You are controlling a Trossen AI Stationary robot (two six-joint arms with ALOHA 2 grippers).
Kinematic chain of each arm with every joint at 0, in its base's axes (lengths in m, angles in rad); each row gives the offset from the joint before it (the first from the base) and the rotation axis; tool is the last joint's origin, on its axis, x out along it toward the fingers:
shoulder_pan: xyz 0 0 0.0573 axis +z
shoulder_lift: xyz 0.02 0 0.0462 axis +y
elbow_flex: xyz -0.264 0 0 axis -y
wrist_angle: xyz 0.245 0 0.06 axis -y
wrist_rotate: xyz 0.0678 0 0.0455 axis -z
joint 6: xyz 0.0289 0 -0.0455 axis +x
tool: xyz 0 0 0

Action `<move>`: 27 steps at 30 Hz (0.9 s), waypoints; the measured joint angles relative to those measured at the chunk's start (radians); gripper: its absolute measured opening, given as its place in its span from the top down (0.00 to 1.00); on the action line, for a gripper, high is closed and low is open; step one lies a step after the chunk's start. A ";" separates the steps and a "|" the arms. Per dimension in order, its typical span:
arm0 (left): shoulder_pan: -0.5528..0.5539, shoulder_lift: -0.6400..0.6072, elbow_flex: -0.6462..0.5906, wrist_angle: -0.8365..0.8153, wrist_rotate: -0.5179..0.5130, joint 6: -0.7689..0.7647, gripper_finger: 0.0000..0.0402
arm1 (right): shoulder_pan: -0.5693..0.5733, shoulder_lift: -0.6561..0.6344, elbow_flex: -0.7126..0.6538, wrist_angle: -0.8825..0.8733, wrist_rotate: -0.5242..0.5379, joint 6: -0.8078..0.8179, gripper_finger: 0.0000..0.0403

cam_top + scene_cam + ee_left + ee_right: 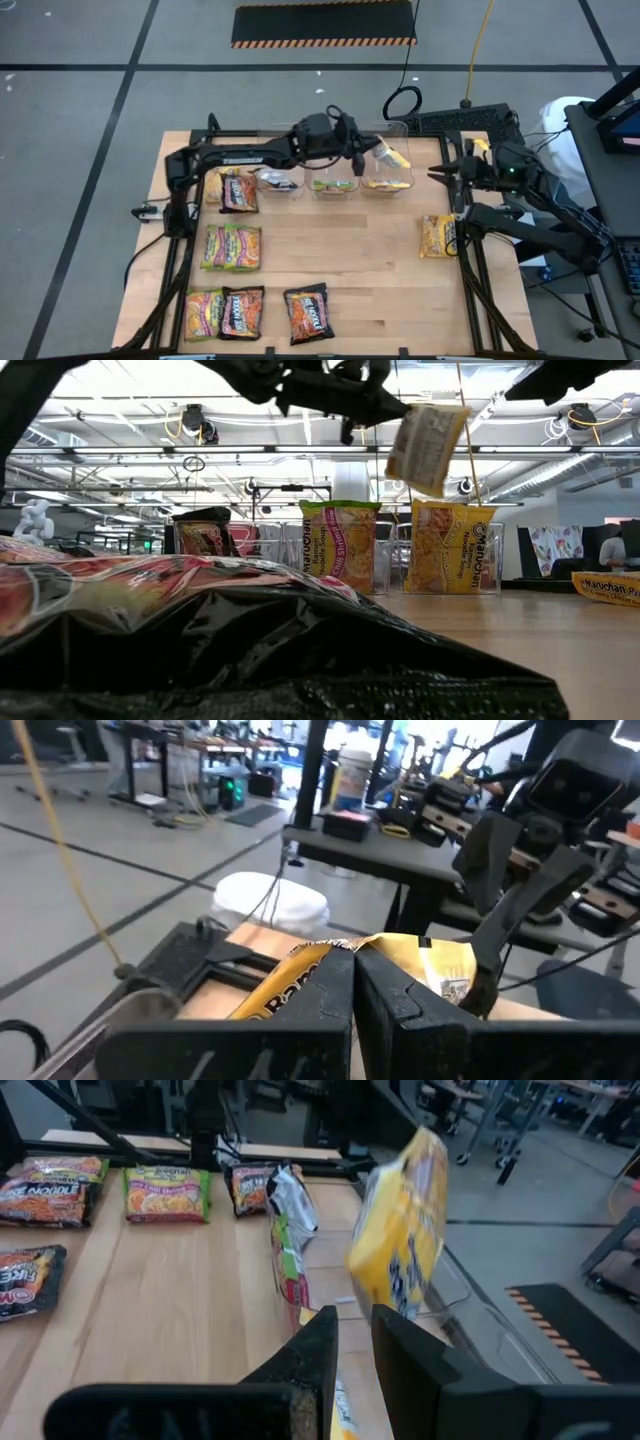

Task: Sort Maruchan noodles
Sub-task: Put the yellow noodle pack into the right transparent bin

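My left gripper [368, 150] reaches level over the row of three clear bins and is shut on a yellow noodle packet [428, 448], which hangs above the right-hand bin [388, 182]. That bin holds yellow packets [447, 548], the middle bin a green one [340, 545], the left bin a black one [205, 530]. My right gripper [443, 170] hovers open at the table's right side, pointing toward the bins, with nothing between its fingers [325, 1350]. Another yellow packet [438, 237] lies flat on the table under the right arm. My left gripper pinches the yellow packet by its upper edge [325, 952] between its two shut fingers. The fingers come at it level from the table's left side. The packet hangs tilted below the fingertips, clear of the bin and the table.
Several packets lie flat on the table's left half: a black one [238, 190], a green-and-yellow pair [232, 247], and three along the near edge [240, 312]. The middle of the wooden table [360, 260] is bare. A black packet [250, 650] fills the low view's foreground.
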 joint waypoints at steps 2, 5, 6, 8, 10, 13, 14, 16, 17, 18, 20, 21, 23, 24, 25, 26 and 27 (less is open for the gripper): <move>0.000 0.040 0.069 -0.048 0.012 0.000 1.00 | 0.000 -0.015 0.000 -0.004 0.000 0.000 0.85; -0.003 0.092 0.145 -0.065 0.031 -0.001 1.00 | 0.000 -0.038 0.000 -0.030 -0.003 0.000 0.85; -0.005 0.104 0.161 -0.066 0.031 0.000 1.00 | 0.000 -0.046 0.000 -0.041 -0.003 0.000 0.85; -0.009 0.127 0.185 -0.067 0.032 0.005 1.00 | 0.000 -0.062 0.000 -0.053 -0.004 0.004 0.85; -0.012 0.139 0.196 -0.068 0.033 0.006 1.00 | 0.000 -0.075 0.000 -0.060 -0.004 0.012 0.85; -0.011 0.141 0.196 -0.083 0.029 0.000 1.00 | 0.000 -0.095 0.000 -0.064 -0.004 0.013 0.85; -0.010 0.141 0.196 -0.089 0.025 0.000 1.00 | 0.000 -0.102 0.000 -0.064 -0.004 0.016 0.85; -0.009 0.141 0.196 -0.093 0.022 0.000 1.00 | 0.000 -0.113 0.000 -0.067 -0.004 0.020 0.85; -0.009 0.141 0.196 -0.095 0.022 0.000 1.00 | 0.000 -0.118 0.000 -0.071 -0.004 0.019 0.85; -0.009 0.141 0.196 -0.096 0.022 0.000 1.00 | 0.000 -0.122 0.000 -0.076 -0.004 0.019 0.85; -0.010 0.141 0.196 -0.096 0.022 0.000 1.00 | 0.000 -0.129 0.000 -0.087 -0.005 0.019 0.85; -0.010 0.141 0.196 -0.096 0.022 -0.001 1.00 | 0.000 -0.131 0.000 -0.091 -0.005 0.019 0.85; -0.010 0.141 0.196 -0.104 0.022 -0.001 1.00 | 0.000 -0.133 0.000 -0.091 -0.004 0.020 0.85; -0.010 0.141 0.196 -0.112 0.022 0.000 1.00 | 0.000 -0.133 0.000 -0.091 -0.005 0.020 0.85; -0.010 0.141 0.196 -0.119 0.022 0.006 1.00 | 0.000 -0.133 0.000 -0.091 -0.005 0.020 0.85; -0.010 0.141 0.196 -0.126 0.022 0.011 1.00 | 0.000 -0.133 0.000 -0.091 -0.008 0.020 0.85; -0.010 0.141 0.196 -0.134 0.021 0.014 1.00 | 0.000 -0.133 0.000 -0.091 -0.016 0.020 0.85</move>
